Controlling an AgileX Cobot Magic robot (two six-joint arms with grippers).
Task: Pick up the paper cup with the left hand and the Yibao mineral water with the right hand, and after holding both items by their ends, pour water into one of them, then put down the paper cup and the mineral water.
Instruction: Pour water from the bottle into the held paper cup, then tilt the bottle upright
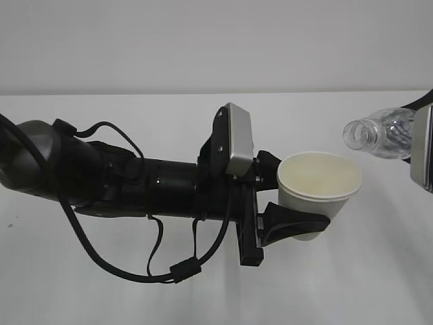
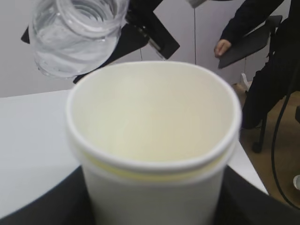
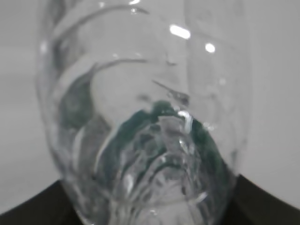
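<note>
**A:** Paper cup [image 1: 318, 191] first, in the exterior view. Where is it?

**B:** Off the white bench [image 1: 379, 271], clasped low on its wall by the left hand [image 1: 295, 196]. One black finger [image 1: 291, 223] wraps its near side. The cup is tilted, mouth up and toward the camera, cream inside, no print on it. The thick black arm [image 1: 101, 179] comes in from the left with a grey box module [image 1: 240, 139] and looped cables [image 1: 155, 264].

**A:** And the Yibao mineral water [image 1: 379, 133]?

**B:** Upper right, lying nearly level in the air, open neck pointing left toward the cup, just above and beside its rim, not touching. The right hand is mostly cut off by the edge; only a grey module [image 1: 423, 152] and parts of its black fingers show.

**A:** Left wrist view?

**B:** The cup fills it, rim slightly squeezed out of round, a faint yellow line under the roll. The bottle's mouth hangs at top left over the rim. Behind: bench edge, pale wall, a seated person in dark clothes [image 2: 262, 70], brown floor [image 2: 272, 173].

**A:** Right wrist view?

**B:** Clear ribbed plastic close up, dark green label blurred through it. No writing can be read. Black hand parts sit at both lower corners, grasping the bottle. Grey wall behind.
</note>
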